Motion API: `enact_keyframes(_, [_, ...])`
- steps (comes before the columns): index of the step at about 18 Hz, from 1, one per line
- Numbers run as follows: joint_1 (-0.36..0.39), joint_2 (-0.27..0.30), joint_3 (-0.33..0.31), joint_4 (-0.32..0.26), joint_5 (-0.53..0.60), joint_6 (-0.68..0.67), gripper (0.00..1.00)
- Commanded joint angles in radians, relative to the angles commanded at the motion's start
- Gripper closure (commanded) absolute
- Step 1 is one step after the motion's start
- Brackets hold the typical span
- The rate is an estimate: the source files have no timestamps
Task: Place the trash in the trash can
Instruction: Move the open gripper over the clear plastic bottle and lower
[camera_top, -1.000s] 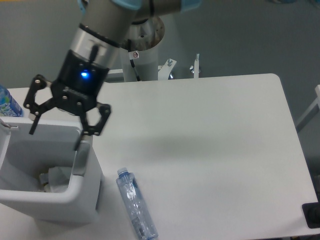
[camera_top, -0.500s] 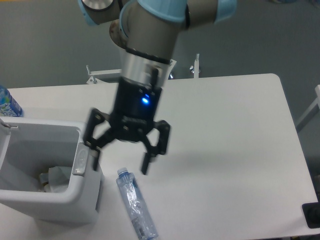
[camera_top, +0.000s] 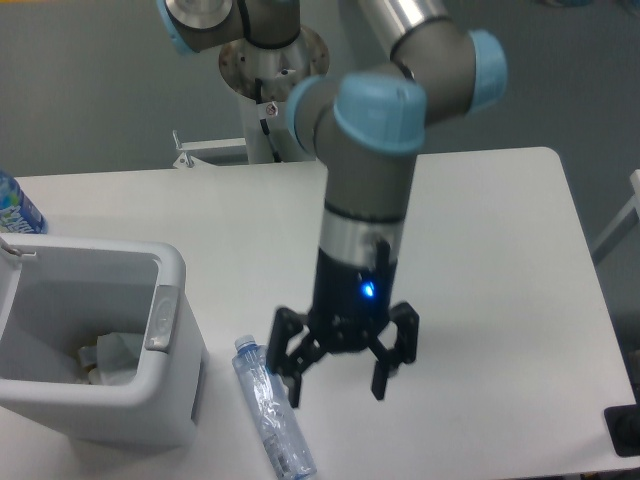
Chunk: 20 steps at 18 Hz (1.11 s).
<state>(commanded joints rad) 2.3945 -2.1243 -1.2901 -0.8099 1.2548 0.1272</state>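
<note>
Claw (camera_top: 335, 383) is spread wide and holding nothing, hanging just right of the crushed bottle (camera_top: 272, 406) lying beside the trash can (camera_top: 130, 400), I'd guess lining up to grab it.

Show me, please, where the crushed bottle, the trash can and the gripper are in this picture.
crushed bottle (camera_top: 272, 410): fixed camera view, on its clear body.
trash can (camera_top: 176, 270): fixed camera view, on its rim's right corner.
gripper (camera_top: 338, 385): fixed camera view, midway between its open fingertips.
</note>
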Motion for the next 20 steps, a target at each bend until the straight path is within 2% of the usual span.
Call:
enact_keyframes(4, [-0.003,-0.083,0.018,0.002,-0.002,0.003,0.0])
enact_keyframes(10, [-0.034,-0.166,0.054,0.003,0.006,-0.001,0.0])
enact_keyframes(20, [-0.098,-0.216,0.063,0.005,0.072,-0.038,0.0])
